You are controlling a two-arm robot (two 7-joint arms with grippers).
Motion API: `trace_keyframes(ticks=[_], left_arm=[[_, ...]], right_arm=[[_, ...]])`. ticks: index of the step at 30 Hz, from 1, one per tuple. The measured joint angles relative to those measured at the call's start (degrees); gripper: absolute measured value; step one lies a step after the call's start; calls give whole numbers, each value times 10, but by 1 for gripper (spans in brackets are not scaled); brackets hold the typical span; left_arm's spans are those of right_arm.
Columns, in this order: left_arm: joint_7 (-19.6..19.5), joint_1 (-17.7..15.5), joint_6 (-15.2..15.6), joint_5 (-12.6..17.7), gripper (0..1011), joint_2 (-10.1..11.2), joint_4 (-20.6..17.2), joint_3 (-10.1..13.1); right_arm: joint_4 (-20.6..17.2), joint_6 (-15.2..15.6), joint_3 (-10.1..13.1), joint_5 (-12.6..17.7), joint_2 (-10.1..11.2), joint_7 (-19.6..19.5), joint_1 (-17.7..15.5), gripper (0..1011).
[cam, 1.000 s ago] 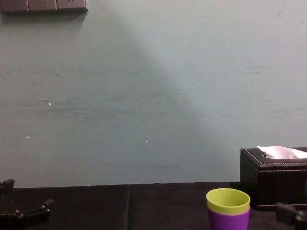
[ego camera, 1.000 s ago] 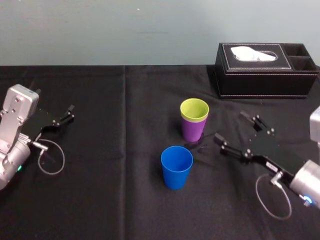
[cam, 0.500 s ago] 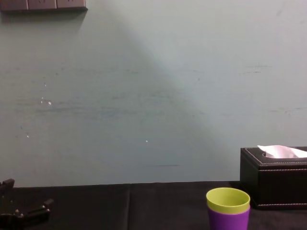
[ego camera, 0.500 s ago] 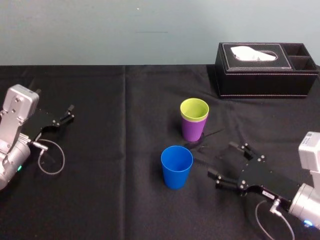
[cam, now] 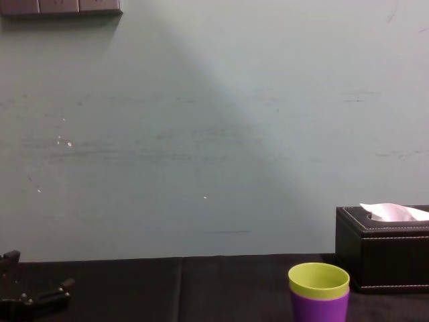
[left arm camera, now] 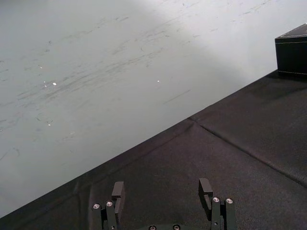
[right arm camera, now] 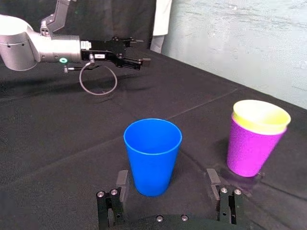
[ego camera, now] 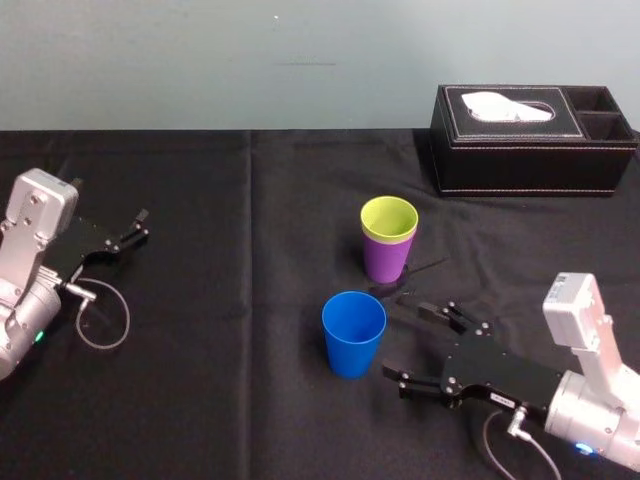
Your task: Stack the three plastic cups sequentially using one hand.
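Note:
A blue cup stands upright in the middle of the black table. Just behind it, the yellow-green cup sits nested inside the purple cup. My right gripper lies low at the blue cup's right side, open, its fingertips just short of the cup. In the right wrist view the blue cup stands centred before the spread fingers, with a gap on either side, and the yellow-green cup in the purple cup is farther off. My left gripper rests open at the table's left.
A black tissue box stands at the back right of the black tablecloth. The nested cups are close behind the right gripper's far finger. A grey cable loop hangs by the left arm.
The right gripper has swung from beside the purple cup toward the table's front and left, and now faces the blue cup. The cups and the left arm have not moved.

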Motion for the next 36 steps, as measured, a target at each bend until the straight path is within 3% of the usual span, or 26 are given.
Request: trace_keyframes(ticks=[21, 31, 36], left_arm=[[0, 0, 0, 0, 1011, 0, 0, 0], [0, 0, 0, 0, 1011, 0, 0, 0], [0, 0, 0, 0, 1011, 0, 0, 0]], right_arm=[[45, 30, -64, -17, -36, 2, 76, 1003], [75, 39, -78, -16, -63, -7, 105, 1003], [74, 39, -78, -15, -61, -7, 104, 1003]])
